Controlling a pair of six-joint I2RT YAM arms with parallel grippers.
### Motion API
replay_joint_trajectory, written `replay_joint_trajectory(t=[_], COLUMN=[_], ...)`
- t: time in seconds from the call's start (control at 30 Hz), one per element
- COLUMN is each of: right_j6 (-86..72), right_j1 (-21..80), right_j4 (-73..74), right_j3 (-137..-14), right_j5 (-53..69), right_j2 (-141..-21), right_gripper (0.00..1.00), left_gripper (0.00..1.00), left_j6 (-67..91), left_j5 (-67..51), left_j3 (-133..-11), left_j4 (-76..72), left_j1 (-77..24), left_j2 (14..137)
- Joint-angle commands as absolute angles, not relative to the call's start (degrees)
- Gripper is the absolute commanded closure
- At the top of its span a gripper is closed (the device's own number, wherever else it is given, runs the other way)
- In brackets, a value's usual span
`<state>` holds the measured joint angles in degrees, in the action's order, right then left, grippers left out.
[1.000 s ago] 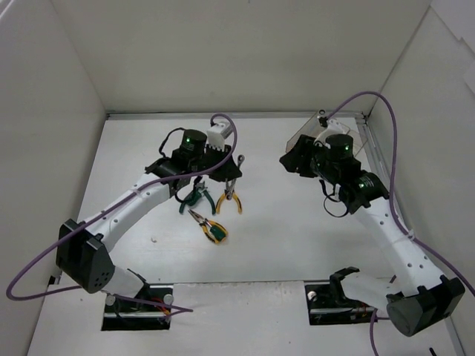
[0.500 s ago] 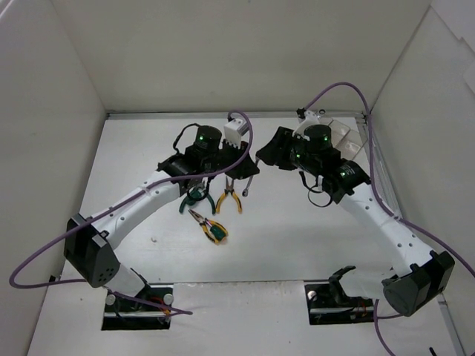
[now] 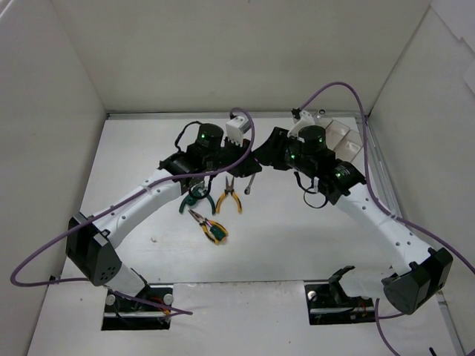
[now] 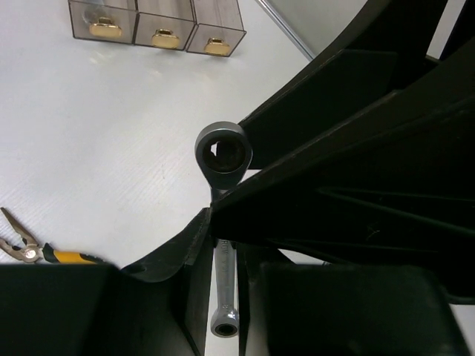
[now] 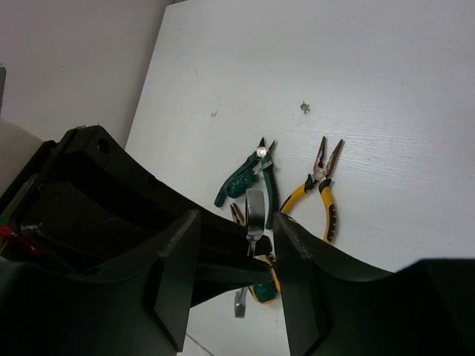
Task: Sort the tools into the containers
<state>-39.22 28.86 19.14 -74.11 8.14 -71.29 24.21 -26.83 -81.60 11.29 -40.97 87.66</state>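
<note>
Setting: a white desk [image 3: 297, 237] walled by plain white panels, with both arms met over its far middle.
Wrench: a silver wrench [image 4: 224, 152] is held above the desk, ring end up, between the two arms.
Left end effector [image 4: 226, 248]: closed tight on the wrench's shank.
Right end effector [image 5: 237, 222]: fingers apart, set on either side of the wrench's upper end, no contact seen.
Tray: the tinted tray [image 3: 343, 138] is seen at the far right, well apart from the wrench.
Pliers: the green pair [image 3: 197, 199], the yellow-black pair [image 3: 228, 199] and the yellow-green tool [image 3: 212, 230] are left lying on the desk, left of centre.
Step judged: a hand-over toward the tray side.
Risk: the wrench could be dropped onto the pliers below if it is released before it is gripped.
Risk: the housings could be knocked together, being crowded closely.
</note>
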Motion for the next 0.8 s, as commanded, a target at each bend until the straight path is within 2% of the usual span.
replay_joint_trajectory(t=[0.0, 0.07, 0.17, 0.2, 0.27, 0.3, 0.43, 0.47, 0.5, 0.67, 0.73, 0.77], right_j6=[-39.46, -39.11, -38.76, -38.76, -38.58, -38.41, -37.27, -36.83, -36.57, -34.45, -33.75, -33.66], right_j1=[30.14, 29.97, 30.15, 30.32, 30.58, 30.59, 30.41, 30.41, 30.32, 30.41, 30.5, 30.41], right_j4=[15.03, 14.77, 14.68, 14.68, 14.68, 14.68, 14.68, 14.68, 14.68, 14.68, 14.68, 14.68], right_j3=[-74.88, -74.62, -74.53, -74.36, -74.18, -73.83, -72.78, -72.6, -72.42, -73.12, -73.65, -73.74], right_j5=[6.51, 5.98, 5.89, 5.89, 5.89, 5.54, 4.4, 3.44, 2.99, 0.18, -2.63, -3.25], right_j2=[-71.45, -71.46, -71.72, -71.81, -71.81, -71.72, -71.02, -70.75, -70.49, -69.7, -70.05, -70.14], right_gripper=[0.6, 0.63, 0.75, 0.83, 0.91, 1.0, 1.0, 1.0, 1.0, 1.0, 1.0, 1.0], left_gripper=[1.0, 1.0, 1.0, 1.0, 1.0, 1.0, 0.98, 0.9, 0.7, 0.31, 0.25, 0.18], left_j6=[23.91, 23.91, 23.91, 23.99, 23.91, 23.91, 23.91, 23.99, 24.08, 24.17, 24.08, 24.0], left_j5=[-27.77, -27.51, -27.51, -27.6, -27.51, -27.51, -27.51, -27.16, -26.72, -23.3, -22.42, -21.8], left_j3=[-84.82, -84.55, -83.94, -83.85, -83.93, -84.11, -84.37, -84.11, -83.85, -81.3, -80.6, -80.07], left_j4=[7.03, 7.12, 7.03, 6.86, 6.86, 6.86, 7.56, 7.73, 7.91, 8.7, 9.75, 9.84], left_j1=[-41.75, -41.75, -42.28, -42.28, -42.28, -42.28, -42.28, -42.28, -42.28, -42.28, -42.28, -42.28], left_j2=[85.78, 85.69, 85.43, 85.34, 85.17, 85.08, 85.08, 84.9, 84.64, 82.88, 82.01, 81.57])
